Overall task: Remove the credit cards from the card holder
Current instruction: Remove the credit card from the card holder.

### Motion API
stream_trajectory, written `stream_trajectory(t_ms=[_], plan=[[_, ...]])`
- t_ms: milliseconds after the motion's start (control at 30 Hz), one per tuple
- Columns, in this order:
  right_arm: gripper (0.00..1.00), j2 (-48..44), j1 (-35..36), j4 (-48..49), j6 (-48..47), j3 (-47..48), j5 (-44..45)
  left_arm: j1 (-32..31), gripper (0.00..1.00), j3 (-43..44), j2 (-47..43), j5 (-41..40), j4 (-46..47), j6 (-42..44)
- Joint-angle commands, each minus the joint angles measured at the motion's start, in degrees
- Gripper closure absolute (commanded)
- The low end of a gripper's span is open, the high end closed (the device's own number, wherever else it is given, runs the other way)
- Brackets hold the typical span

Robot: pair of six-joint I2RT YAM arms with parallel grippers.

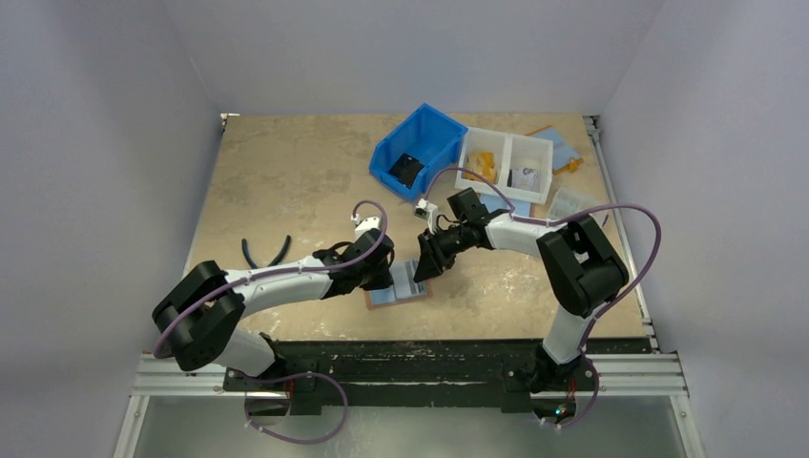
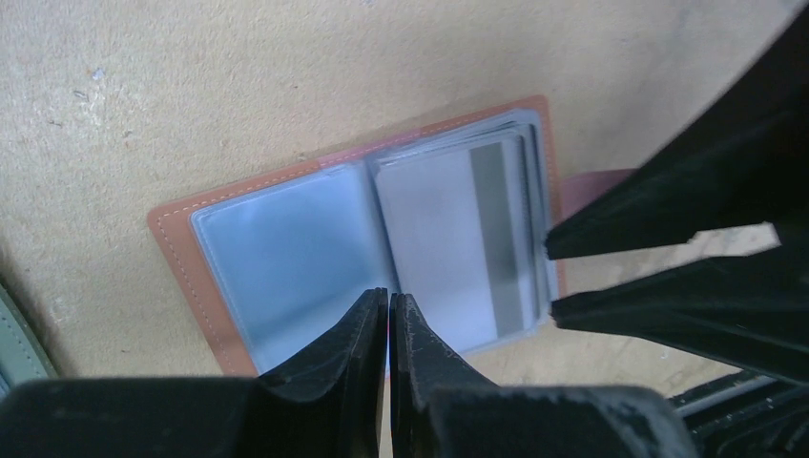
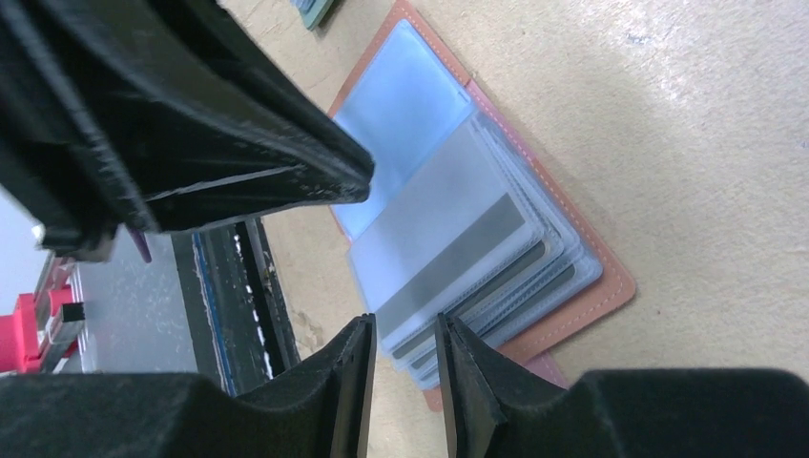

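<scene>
Left wrist: card holder (image 2: 286, 248) lies open beneath left end effector (image 2: 389, 298).

I get soft, even light from above with faint shadows; in both wrist views the near fingers (image 2: 324, 372) look blurred

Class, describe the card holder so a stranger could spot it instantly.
On the tan table, look near the middle of the front edge. The card holder lies open there; its salmon-brown leather border and clear sleeves set it apart from the blue bin behind.
</scene>
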Motion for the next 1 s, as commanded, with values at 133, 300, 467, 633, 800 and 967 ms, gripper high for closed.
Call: stream_trajectory(t_ms=[133, 300, 467, 633, 800, 967], plan=[[0.59, 1.61, 0.41, 1.96, 3.73, 3.70, 1.64, 0.18, 0.90, -0.82, -1.22, 3.39, 4.82, 1.80], [0.58, 2.08, 0.38, 1.65, 4.13, 3.84, 3.14, 0.18, 0.90, -0.41, 1.67, 2.86, 3.93, 1.41], [0.57, 3.17, 0.46, 1.37, 4.26, 3.88, 3.28, 0.18, 0.90, -0.76, 3.45, 2.56, 3.88, 1.27], [0.56, 3.83, 0.45, 0.92, 4.04, 4.09, 2.02, 0.18, 0.91, -1.07, 4.68, 2.65, 3.99, 1.22], [0.56, 3.78, 0.99, -0.20, 2.43, 4.53, -0.94, 0.15, 0.91, -1.33, 5.16, 3.31, 4.99, 1.19], [0.57, 4.07, 2.35, -1.03, 2.33, 4.92, -2.91, 0.18, 0.91, -1.33, 5.19, 3.96, 5.45, 1.10]])
